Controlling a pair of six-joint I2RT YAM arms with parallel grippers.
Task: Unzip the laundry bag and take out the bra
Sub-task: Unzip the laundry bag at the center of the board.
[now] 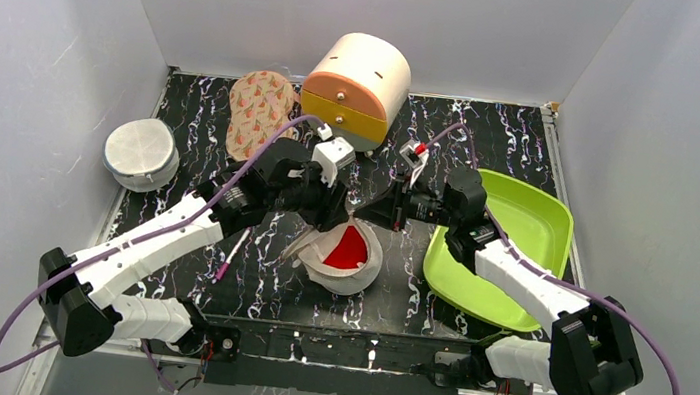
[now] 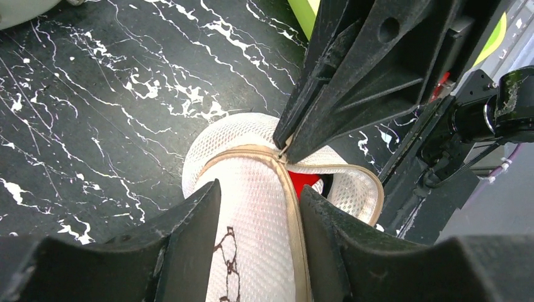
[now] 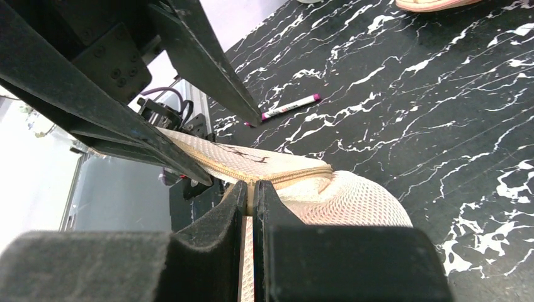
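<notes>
The laundry bag, a pale mesh dome, lies mid-table with its zip partly undone and its lid flap lifted. The red bra shows inside the opening, and a red patch of it peeks out beside the zip. My left gripper is open, its jaws either side of the lid flap without pinching it. My right gripper is shut on the bag's zip rim at the far end of the opening. From the left wrist, the right gripper comes down onto the zip.
A green tray sits right of the bag under the right arm. At the back stand a round cream-and-orange drawer box and a carrot-print pad. A white round mesh case is at the left, a pink pen near the left arm.
</notes>
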